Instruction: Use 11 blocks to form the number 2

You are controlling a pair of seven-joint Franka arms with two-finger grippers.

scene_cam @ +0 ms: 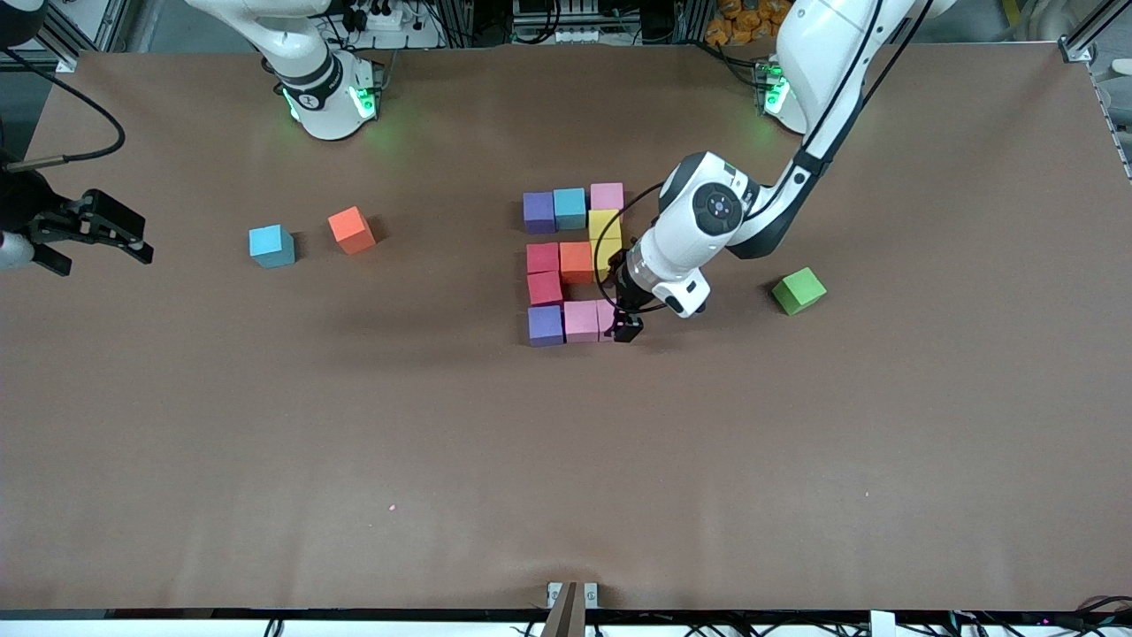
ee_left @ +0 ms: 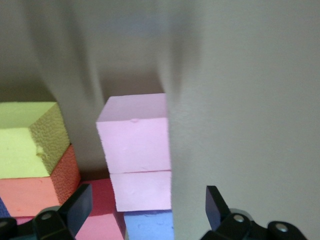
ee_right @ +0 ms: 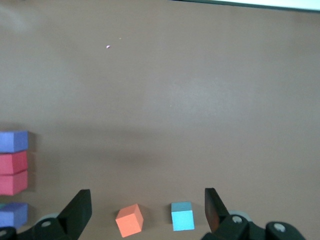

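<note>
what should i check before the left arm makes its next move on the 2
1. Left gripper open: ok, fingers spread in its wrist view, nothing held.
2. Last pink block seated at the end of the row nearest the front camera: cannot tell, the gripper hides most of it.
3. Pink block lined up with its pink neighbour: ok, edges look flush in the left wrist view.
4. Number 2 complete: ok, three rows joined by yellow and red cubes.
5. Right gripper out of the way: ok, waiting open at the right arm's end of the table.
6. Spare green cube apart from the digit: ok.
</note>
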